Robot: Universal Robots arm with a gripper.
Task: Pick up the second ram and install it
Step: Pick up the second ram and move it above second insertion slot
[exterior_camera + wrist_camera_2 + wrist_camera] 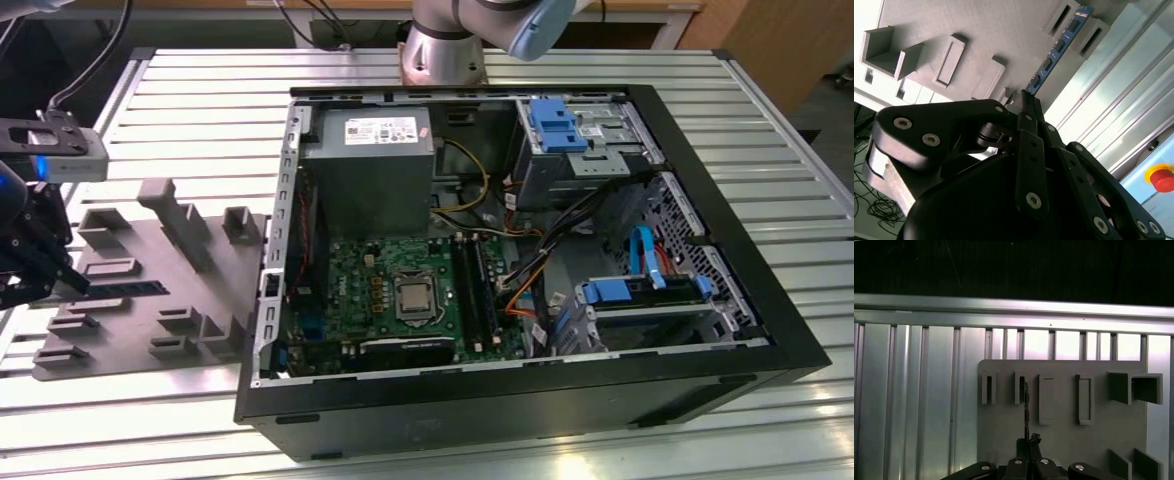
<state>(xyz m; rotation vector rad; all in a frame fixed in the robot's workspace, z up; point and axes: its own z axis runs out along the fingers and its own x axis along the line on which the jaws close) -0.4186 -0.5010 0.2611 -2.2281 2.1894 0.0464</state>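
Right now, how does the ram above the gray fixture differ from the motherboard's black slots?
The second ram is bluish with dark chips; the memory slots are plain black. The ram is held on edge above the gray fixture outside the computer case; the slots sit on the motherboard inside it. The gripper is shut on the ram's middle; nothing touches the slots. Both are long and narrow.

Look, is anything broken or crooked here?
Nothing stands out. The second ram is held straight on edge above the gray fixture, with the tool pinching its middle. The computer case lies open, and nothing is spilled.
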